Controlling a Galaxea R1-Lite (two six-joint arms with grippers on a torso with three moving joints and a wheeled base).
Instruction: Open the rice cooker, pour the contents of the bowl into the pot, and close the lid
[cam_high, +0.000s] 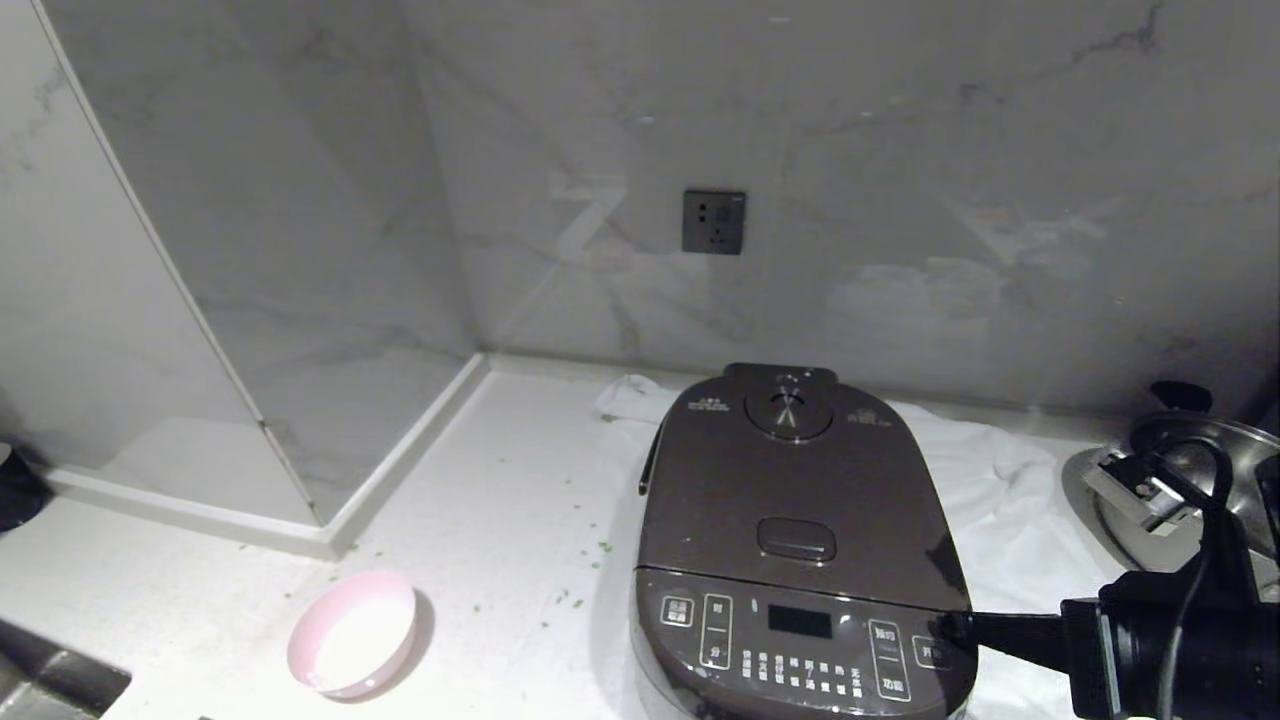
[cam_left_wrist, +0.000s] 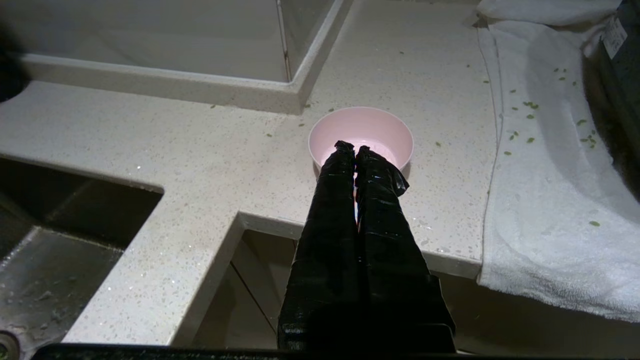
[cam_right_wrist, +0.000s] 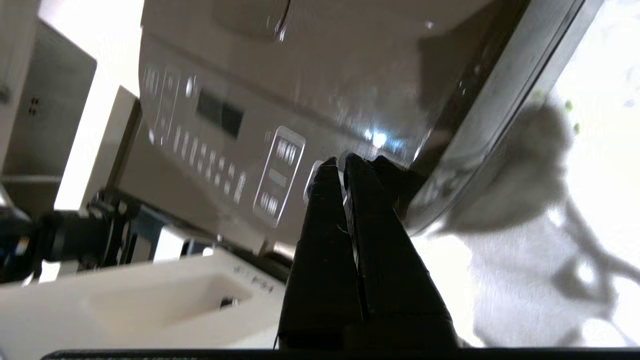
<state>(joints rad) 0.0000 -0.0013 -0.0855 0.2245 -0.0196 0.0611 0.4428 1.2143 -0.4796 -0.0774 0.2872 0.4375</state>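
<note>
- The rice cooker (cam_high: 800, 560) sits on a white towel (cam_high: 1010, 500) on the pale countertop (cam_high: 500, 520), front button panel facing the robot.
- The lid (cam_high: 790, 490) is down and shut; its round steam vent is at the rear, its oblong release button near the front edge.
- The pot is not visible under the shut lid.
- The bowl (cam_high: 352, 633) stands upright on the countertop, well to the left of the cooker and apart from it.
- The right gripper (cam_high: 950, 630) reaches in from the right, fingers pressed together and holding nothing, tips at the right end of the cooker's front panel; contact cannot be confirmed.
- The left gripper (cam_left_wrist: 354, 148) hangs short of the counter's front edge, jaws clenched and empty, pointing towards the bowl.
- A steel pan (cam_high: 1180, 480) stands at the right edge, beyond the towel.
- A wall socket (cam_high: 714, 222) is set in the marble wall behind the cooker.
</note>
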